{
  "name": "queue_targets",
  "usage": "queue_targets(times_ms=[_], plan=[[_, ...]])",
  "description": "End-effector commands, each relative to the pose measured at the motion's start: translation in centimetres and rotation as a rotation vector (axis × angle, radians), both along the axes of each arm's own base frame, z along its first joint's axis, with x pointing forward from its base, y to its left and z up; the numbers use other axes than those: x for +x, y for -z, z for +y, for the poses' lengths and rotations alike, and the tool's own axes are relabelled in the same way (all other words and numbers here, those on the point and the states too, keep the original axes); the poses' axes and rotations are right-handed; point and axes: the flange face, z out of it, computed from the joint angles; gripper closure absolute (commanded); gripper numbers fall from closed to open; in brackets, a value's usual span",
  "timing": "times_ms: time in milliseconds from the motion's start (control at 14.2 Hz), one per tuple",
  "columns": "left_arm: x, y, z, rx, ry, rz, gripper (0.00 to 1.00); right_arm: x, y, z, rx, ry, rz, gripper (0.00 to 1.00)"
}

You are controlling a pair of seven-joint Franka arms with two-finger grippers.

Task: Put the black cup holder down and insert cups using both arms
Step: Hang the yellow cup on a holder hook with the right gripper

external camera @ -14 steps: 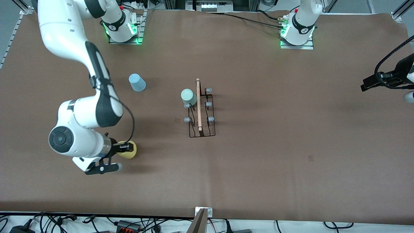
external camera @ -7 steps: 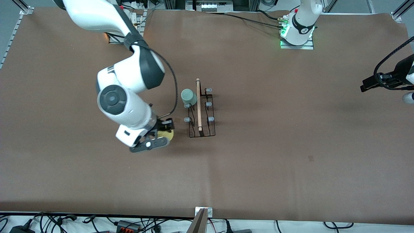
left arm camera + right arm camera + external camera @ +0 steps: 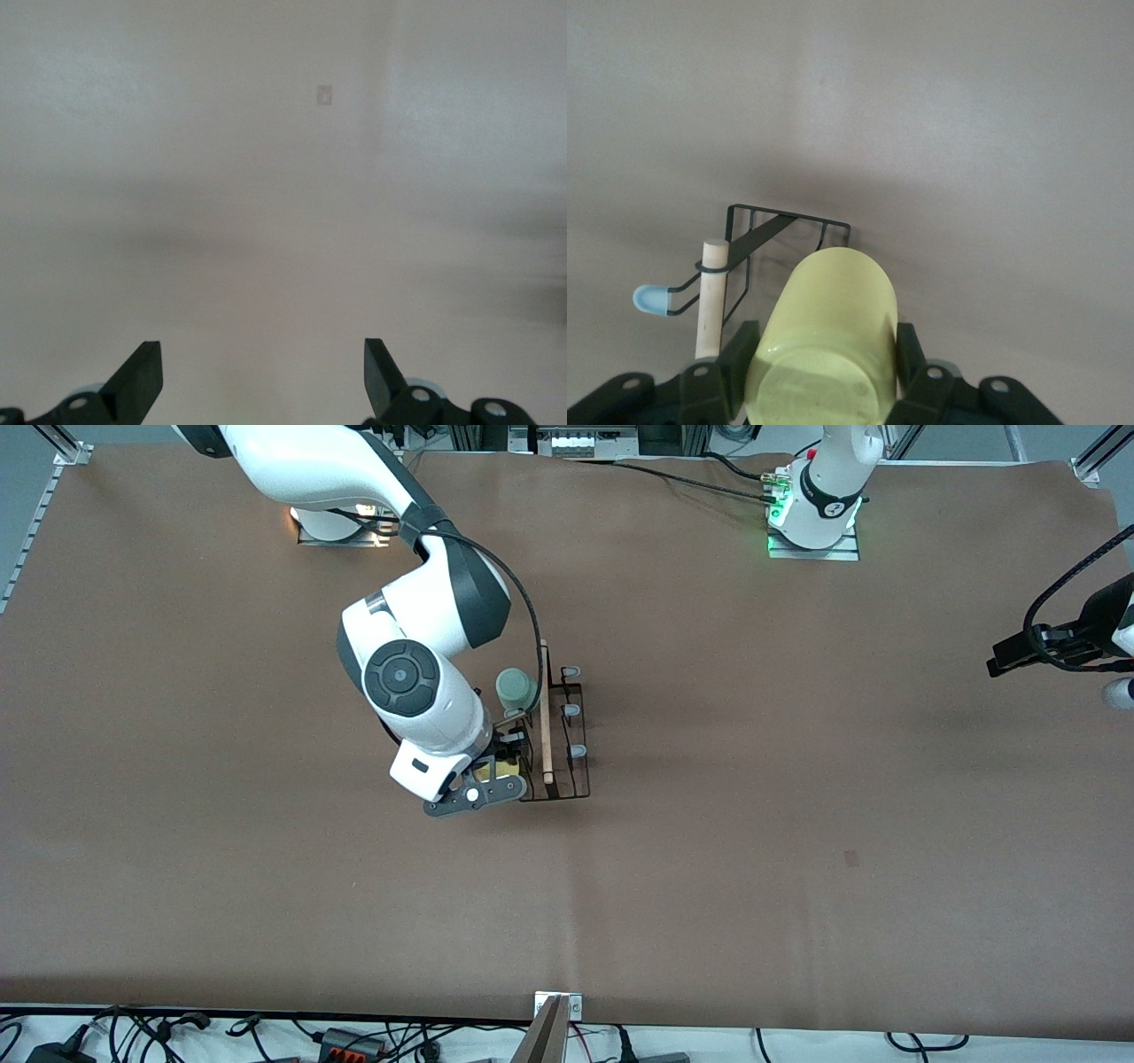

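The black cup holder (image 3: 567, 731) stands mid-table with its wooden rod handle (image 3: 544, 717) up. A grey-green cup (image 3: 514, 687) sits upside down on one of its pegs. My right gripper (image 3: 505, 767) is shut on the yellow cup (image 3: 501, 769) and holds it over the rack's end nearer the front camera. In the right wrist view the yellow cup (image 3: 824, 310) lies between the fingers of the right gripper (image 3: 824, 356), over the wire frame (image 3: 788, 223), beside the rod (image 3: 710, 292). The light blue cup is hidden by the right arm. My left gripper (image 3: 1003, 661) waits at the left arm's end of the table, open and empty (image 3: 263, 376).
Brown table cover (image 3: 797, 824) all around the rack. Cables and a power strip (image 3: 337, 1038) lie along the table edge nearest the front camera. A small dark mark (image 3: 851, 858) is on the cover.
My right arm has carried the yellow cup from the right arm's end of the table to the rack. It now covers the light blue cup. The left arm has not moved.
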Motion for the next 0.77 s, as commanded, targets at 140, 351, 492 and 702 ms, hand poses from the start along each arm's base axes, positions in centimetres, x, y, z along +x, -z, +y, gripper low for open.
queue_targets(times_ms=[140, 351, 492, 702], plan=[[0.0, -0.3, -0.2, -0.02, 0.005, -0.012, 0.0, -0.5, 1.8, 1.7, 0.018, 0.014, 0.002, 0.76], [0.0, -0.3, -0.2, -0.02, 0.005, -0.012, 0.0, -1.2, 3.1, 2.8, 0.009, -0.003, 0.016, 0.76], [0.0, -0.3, -0.3, -0.02, 0.007, -0.012, 0.0, -1.6, 3.9, 3.1, 0.001, -0.009, 0.028, 0.76], [0.0, -0.3, -0.2, -0.02, 0.005, -0.012, 0.0, -1.7, 3.3, 3.0, -0.001, -0.012, 0.035, 0.76]])
